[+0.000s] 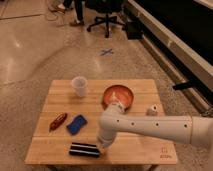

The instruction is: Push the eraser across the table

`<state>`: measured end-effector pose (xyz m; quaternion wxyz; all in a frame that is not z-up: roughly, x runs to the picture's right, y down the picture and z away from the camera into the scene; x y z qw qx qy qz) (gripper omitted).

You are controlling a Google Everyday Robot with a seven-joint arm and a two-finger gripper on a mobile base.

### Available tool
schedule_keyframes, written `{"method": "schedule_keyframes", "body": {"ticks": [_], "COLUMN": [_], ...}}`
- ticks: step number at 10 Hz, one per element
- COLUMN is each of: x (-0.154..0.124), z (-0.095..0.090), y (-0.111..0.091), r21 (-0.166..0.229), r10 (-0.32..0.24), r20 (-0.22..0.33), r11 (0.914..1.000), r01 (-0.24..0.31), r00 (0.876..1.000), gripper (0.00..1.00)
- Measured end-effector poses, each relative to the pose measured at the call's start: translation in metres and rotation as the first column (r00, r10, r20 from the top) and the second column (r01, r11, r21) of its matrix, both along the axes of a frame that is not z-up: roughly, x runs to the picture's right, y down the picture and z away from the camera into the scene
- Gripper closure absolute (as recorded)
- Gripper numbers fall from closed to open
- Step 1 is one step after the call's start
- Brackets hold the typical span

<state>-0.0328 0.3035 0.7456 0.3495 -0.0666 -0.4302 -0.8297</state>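
Note:
The eraser [84, 149], a flat black block with white stripes, lies near the front edge of the light wooden table [135, 150], left of centre. My gripper [101, 145] is at the end of the white arm, low over the table, right against the eraser's right end. The arm reaches in from the right across the front of the table.
A blue sponge [76, 124] and a small red object [57, 121] lie left of the arm. A clear cup [79, 86] stands at the back, an orange bowl [119, 96] next to it, a small white object [152, 110] at the right. An office chair stands beyond.

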Motion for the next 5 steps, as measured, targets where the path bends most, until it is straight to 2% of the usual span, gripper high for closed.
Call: {"method": "schedule_keyframes", "body": {"ticks": [5], "x": [-0.036], "z": [0.0], "y": [-0.003], "r21": [0.004], "r10": [-0.041], "r20": [0.066], "r11": [0.9992], "r01": [0.041], "r00": [0.997], "gripper": [1.0]}}
